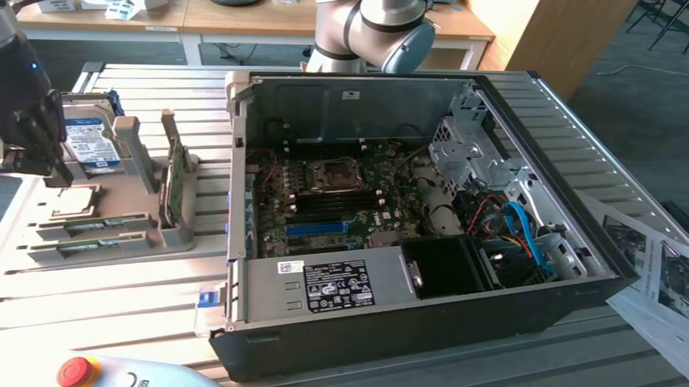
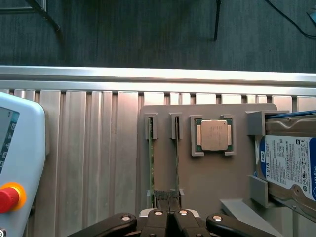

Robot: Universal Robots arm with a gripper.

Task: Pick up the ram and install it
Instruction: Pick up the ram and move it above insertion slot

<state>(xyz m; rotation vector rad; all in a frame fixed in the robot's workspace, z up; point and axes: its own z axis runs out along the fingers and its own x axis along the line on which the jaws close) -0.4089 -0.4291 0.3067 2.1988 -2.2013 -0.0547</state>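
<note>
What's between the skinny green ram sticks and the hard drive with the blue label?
A square silver chip sits there on the grey tray; the wrist view shows it.

I see my black pincer (image 2: 166, 196), a grey moulded-plastic tray (image 2: 207, 182), a thin green ram stick (image 2: 150, 163), a blue-and-white-labelled hard drive (image 2: 289, 165) and a silver ribbed metal table (image 2: 98, 148).
</note>
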